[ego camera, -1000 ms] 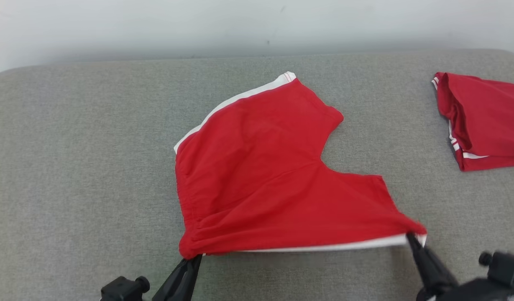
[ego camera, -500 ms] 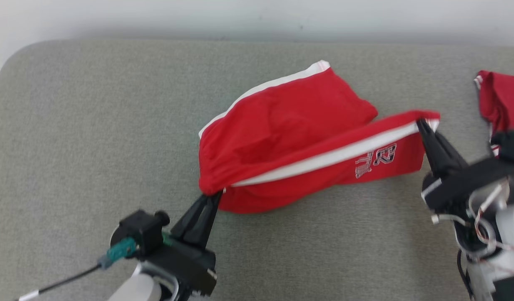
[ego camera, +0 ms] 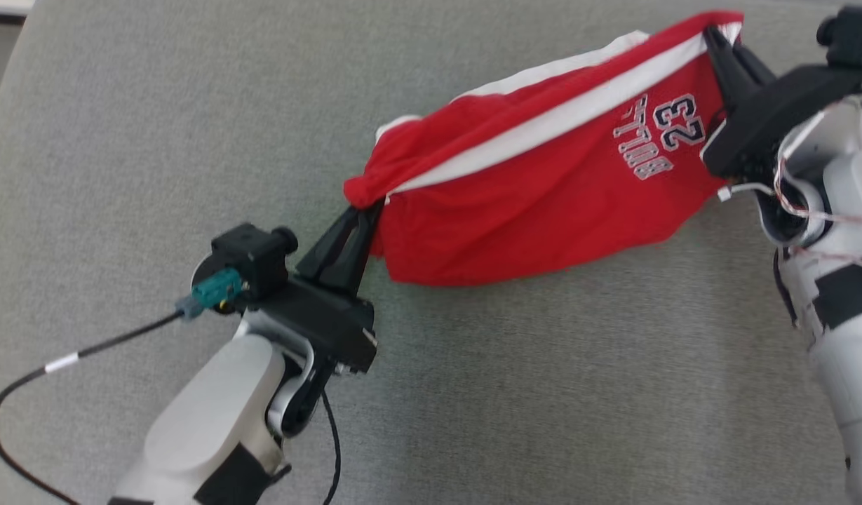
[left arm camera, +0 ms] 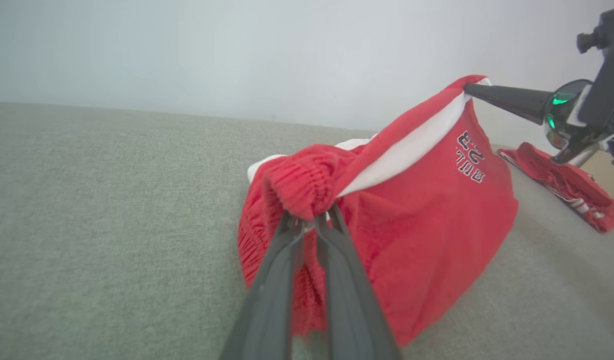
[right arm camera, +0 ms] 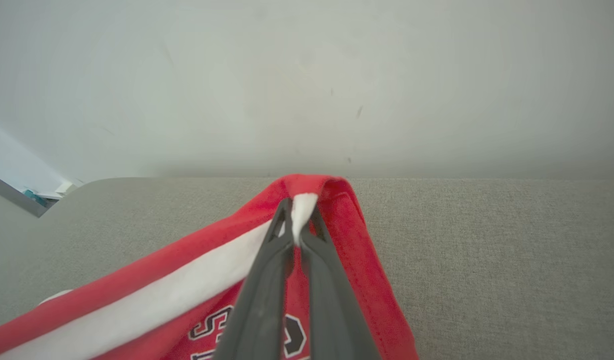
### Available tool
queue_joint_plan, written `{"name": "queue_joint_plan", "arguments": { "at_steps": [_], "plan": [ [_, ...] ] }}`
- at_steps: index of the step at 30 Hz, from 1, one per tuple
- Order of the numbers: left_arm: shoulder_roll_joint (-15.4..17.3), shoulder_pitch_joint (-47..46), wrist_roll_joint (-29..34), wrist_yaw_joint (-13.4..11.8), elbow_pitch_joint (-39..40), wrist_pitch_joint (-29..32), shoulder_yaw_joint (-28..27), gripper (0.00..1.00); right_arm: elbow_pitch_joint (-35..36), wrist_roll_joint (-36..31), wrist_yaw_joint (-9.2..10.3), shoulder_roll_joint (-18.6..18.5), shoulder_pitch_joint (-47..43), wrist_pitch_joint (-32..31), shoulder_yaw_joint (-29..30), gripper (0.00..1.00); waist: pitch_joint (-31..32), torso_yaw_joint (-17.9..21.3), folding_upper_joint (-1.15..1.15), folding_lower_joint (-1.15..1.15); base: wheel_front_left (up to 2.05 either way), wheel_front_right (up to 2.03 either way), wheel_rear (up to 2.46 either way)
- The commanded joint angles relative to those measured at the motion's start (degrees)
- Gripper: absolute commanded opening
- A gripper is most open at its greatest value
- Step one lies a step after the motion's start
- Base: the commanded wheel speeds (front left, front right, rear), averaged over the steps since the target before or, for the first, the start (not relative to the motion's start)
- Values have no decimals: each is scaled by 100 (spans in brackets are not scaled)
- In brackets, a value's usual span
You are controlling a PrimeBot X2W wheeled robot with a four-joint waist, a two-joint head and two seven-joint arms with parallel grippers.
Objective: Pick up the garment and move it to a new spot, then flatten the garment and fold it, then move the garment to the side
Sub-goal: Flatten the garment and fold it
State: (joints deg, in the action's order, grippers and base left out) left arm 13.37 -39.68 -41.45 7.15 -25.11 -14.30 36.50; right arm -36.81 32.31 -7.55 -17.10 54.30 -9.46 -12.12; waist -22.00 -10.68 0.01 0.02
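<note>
The garment (ego camera: 536, 189) is a pair of red shorts with a white side stripe and the number 23 printed on it. It hangs stretched between both grippers above the grey cushion. My left gripper (ego camera: 366, 205) is shut on the bunched elastic waistband corner (left arm camera: 307, 200) at the lower left. At the upper right my right gripper (ego camera: 712, 31) is shut on the white-striped leg hem (right arm camera: 301, 210). The garment's lower edge sags toward the cushion (ego camera: 473, 393); I cannot tell whether it touches.
A second red garment (left arm camera: 566, 182) lies crumpled on the cushion, beyond my right gripper in the left wrist view. The cushion's rounded left corner (ego camera: 13, 63) is at the upper left. A pale wall (right arm camera: 307, 75) stands behind the cushion.
Both grippers have lifted the garment off the cushion and turned it over, so the printed side faces up. The right gripper rose higher. The head camera has tilted downward.
</note>
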Motion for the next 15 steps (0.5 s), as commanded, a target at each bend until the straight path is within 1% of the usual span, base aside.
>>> {"name": "queue_joint_plan", "arguments": {
  "at_steps": [1, 8, 9, 15],
  "plan": [
    [-55, -241, -45, 38, -131, -38, 36, 0, -271, -76, 16, -33, 303, 103, -92, 0, -374, -335, -1, -2, 0, 0, 0],
    [-201, -850, -272, 32, -348, -87, 257, 0, -1372, -248, 16, 17, 1186, 401, -341, 0, -608, -475, -1, -2, 0, 0, 0],
    [-201, -850, -272, 32, -348, -87, 257, 0, -1372, -248, 16, 17, 1186, 401, -341, 0, -608, -475, -1, -2, 0, 0, 0],
    [-259, -1134, -378, 33, -582, -85, 366, 0, -2107, -259, 16, 139, 1527, 598, -507, 0, -651, -457, -1, -2, 0, 0, 0]
  ]
}}
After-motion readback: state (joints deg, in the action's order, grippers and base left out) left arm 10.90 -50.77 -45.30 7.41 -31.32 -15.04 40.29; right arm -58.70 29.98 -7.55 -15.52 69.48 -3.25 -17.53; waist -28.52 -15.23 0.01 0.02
